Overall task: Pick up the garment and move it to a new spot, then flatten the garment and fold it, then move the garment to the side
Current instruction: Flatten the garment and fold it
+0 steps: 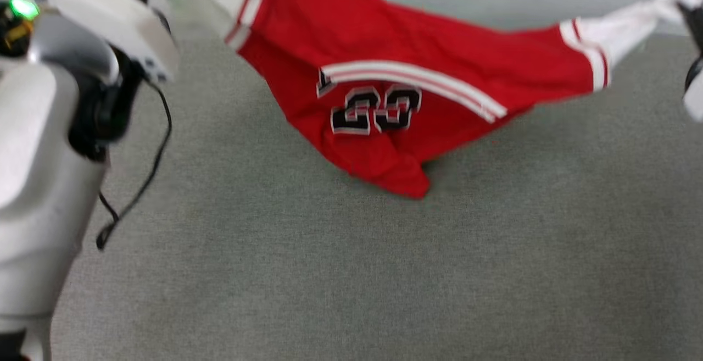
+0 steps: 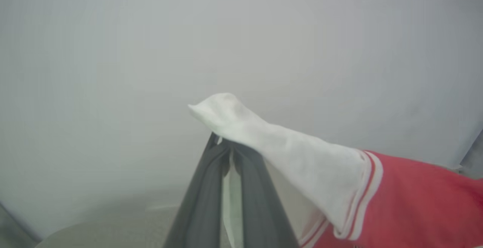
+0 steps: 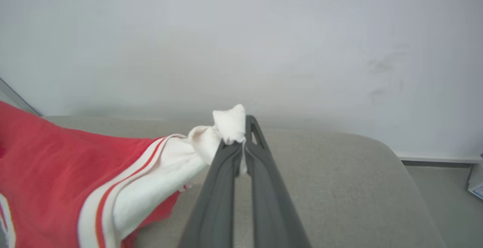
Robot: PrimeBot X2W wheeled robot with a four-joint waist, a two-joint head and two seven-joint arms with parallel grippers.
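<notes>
Red blurred garment (image 1: pixel 439 59), sleeve tips half-hidden between left fingers (image 2: pixel 203 195), right fingers (image 3: pixel 219 195)

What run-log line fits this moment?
shirt: held up, stretched between both sleeves, sagging over grey surface | left end effector: shut on sleeve | right end effector: shut on sleeve

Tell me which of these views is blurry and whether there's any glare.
Head view: motion blur smears the red jersey shirt with white sleeves and its black number; left wrist view: left tool fairly sharp, pale grey wall evenly lit; right wrist view: right tool crisp, no glare.
</notes>
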